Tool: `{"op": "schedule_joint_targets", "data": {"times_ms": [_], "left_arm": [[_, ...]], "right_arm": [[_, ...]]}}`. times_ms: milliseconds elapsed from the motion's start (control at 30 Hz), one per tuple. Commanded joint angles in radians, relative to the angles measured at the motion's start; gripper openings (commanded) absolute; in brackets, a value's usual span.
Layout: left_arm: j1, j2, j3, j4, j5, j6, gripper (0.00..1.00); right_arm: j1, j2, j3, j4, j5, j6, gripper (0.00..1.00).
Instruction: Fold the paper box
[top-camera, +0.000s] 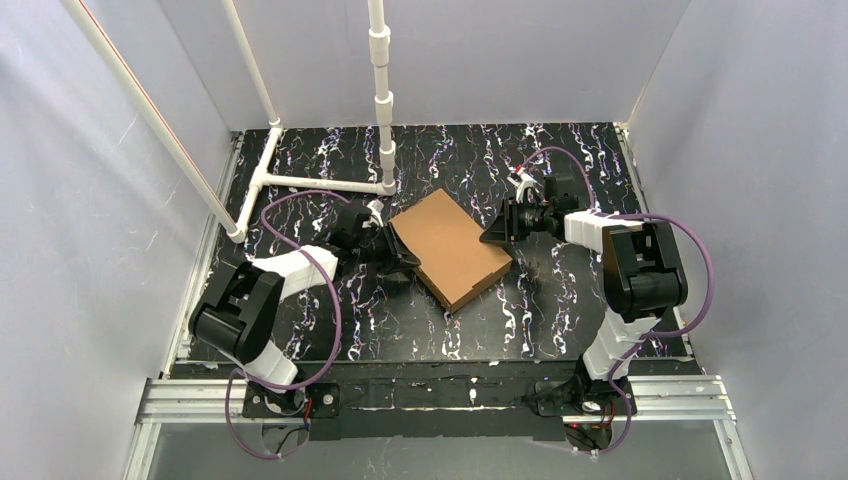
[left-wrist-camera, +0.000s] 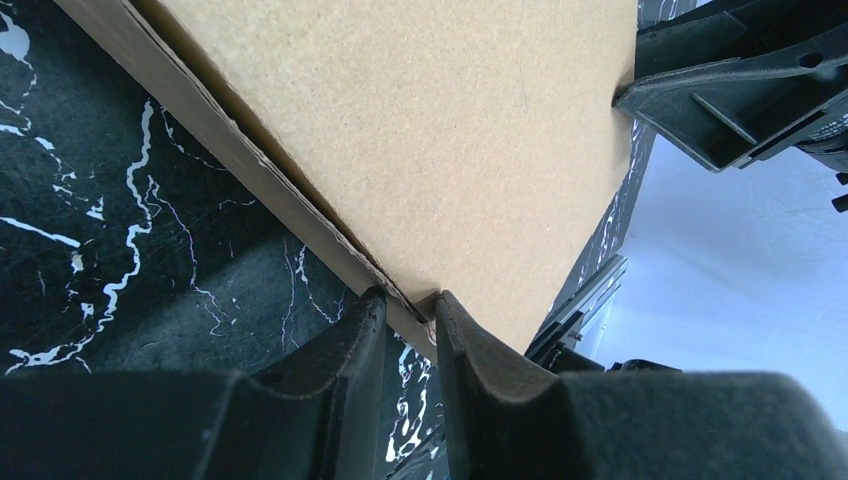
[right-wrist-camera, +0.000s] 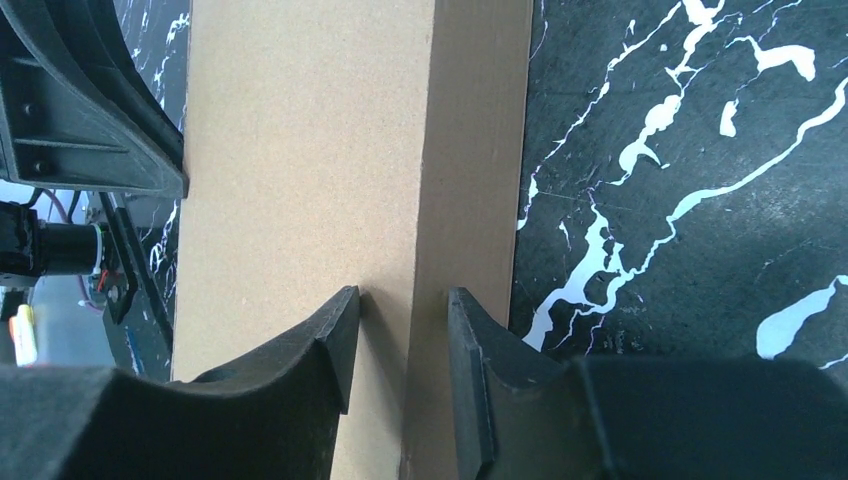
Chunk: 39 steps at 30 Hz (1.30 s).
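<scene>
The paper box (top-camera: 450, 245) lies folded shut and flat, a brown cardboard slab turned diagonally in the middle of the black marbled table (top-camera: 560, 310). My left gripper (top-camera: 395, 245) is at its left long edge. In the left wrist view the narrow jaws (left-wrist-camera: 410, 305) are at that edge of the box (left-wrist-camera: 420, 130). My right gripper (top-camera: 492, 237) is at the box's right long edge. Its fingers (right-wrist-camera: 403, 295) stand apart, one over the top face (right-wrist-camera: 300, 150) and one over the side wall. Each wrist view shows the other gripper across the box.
A white pipe frame (top-camera: 320, 182) lies on the table at the back left, with an upright pipe (top-camera: 382, 100) rising from it. Grey walls close in both sides and the back. An aluminium rail (top-camera: 440, 395) runs along the near edge.
</scene>
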<state>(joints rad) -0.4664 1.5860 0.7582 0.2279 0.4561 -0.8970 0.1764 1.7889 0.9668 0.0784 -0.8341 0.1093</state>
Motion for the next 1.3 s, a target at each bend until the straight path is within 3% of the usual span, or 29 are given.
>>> {"op": "schedule_joint_targets", "data": {"times_ms": [0, 333, 500, 833, 1000, 1167, 1267], "left_arm": [[-0.008, 0.0, 0.058, 0.05, 0.038, -0.001, 0.21], [-0.008, 0.084, 0.147, 0.056, 0.07, -0.017, 0.16], [-0.008, 0.147, 0.218, 0.056, 0.085, -0.023, 0.16], [0.035, 0.212, 0.195, 0.056, 0.05, -0.04, 0.16], [0.078, 0.191, 0.118, 0.056, 0.043, -0.031, 0.17], [0.106, 0.151, 0.06, 0.056, 0.04, -0.016, 0.17], [0.12, 0.119, 0.023, 0.056, 0.051, -0.008, 0.17]], "right_arm": [[0.026, -0.012, 0.012, -0.008, -0.09, 0.008, 0.43], [0.028, -0.158, 0.066, -0.075, -0.049, -0.072, 0.43], [0.073, -0.18, 0.137, -0.197, 0.002, -0.162, 0.43], [0.344, -0.213, 0.263, -0.45, 0.183, -0.364, 0.44], [0.471, -0.282, 0.227, -0.493, 0.284, -0.469, 0.45], [0.499, -0.34, 0.238, -0.588, 0.207, -0.584, 0.47], [0.497, -0.354, 0.329, -0.744, 0.076, -0.731, 0.52]]}}
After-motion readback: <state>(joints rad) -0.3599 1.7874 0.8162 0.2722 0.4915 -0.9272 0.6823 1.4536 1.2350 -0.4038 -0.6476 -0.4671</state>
